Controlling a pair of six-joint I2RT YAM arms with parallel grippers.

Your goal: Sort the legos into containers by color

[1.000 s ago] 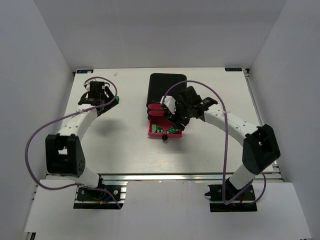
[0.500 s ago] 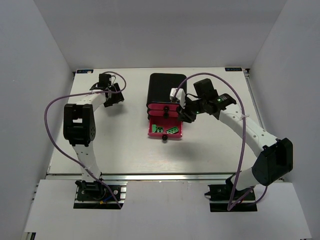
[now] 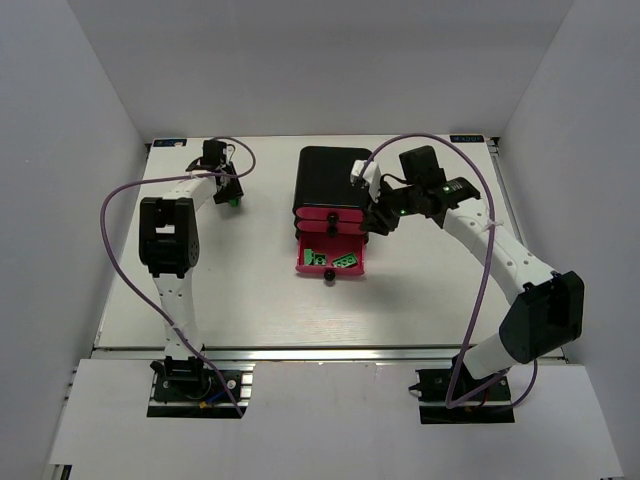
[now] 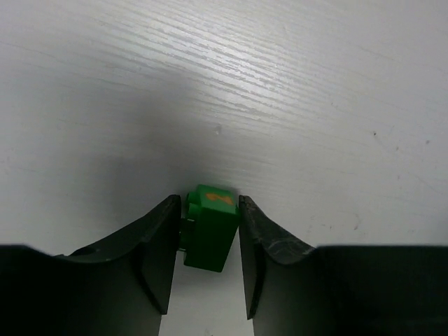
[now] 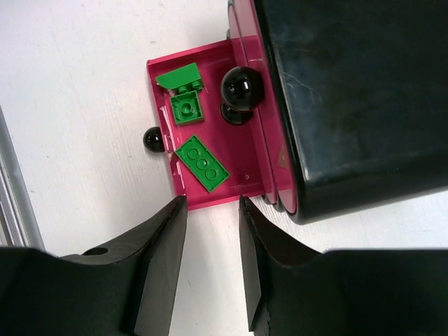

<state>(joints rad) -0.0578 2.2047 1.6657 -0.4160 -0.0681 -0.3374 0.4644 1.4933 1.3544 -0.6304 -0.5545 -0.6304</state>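
- Between the fingers of the left pincer (image 4: 208, 213) stands a small green brick (image 4: 212, 234) on the white table (image 4: 294, 91). Both fingers press against its opposite sides, so the pincer is pinching the brick. The hold is low, near the tabletop, probably so the brick comes up without slipping.
- Ahead of that pincer's tips there is only bare tabletop. The overhead view shows the drawers well off to its right, so the brick faces a long carry.
- Just beyond the tips of the right pincer (image 5: 212, 206) the lowest pink drawer (image 5: 241, 175) is pulled out of the black box (image 5: 350, 105).
- Three green pieces lie flat in that drawer: a long plate (image 5: 201, 164), a small square (image 5: 186, 108) and a wedge-shaped bit (image 5: 180, 75). I judge this to be the green drawer, kept open to take the pinched brick.
- The right pincer is spread, with nothing between its fingers. Only the table and the drawer's near wall show in the gap. It hovers beside the drawer rather than over it, which leaves the opening free.
- Farther from that pincer, a round black knob (image 5: 242, 87) marks a shut drawer above the open one. The open drawer's own knob (image 5: 152, 140) sticks out at its front.
- The brick is tiny, and a skewed pinch could let it twist during the lift.
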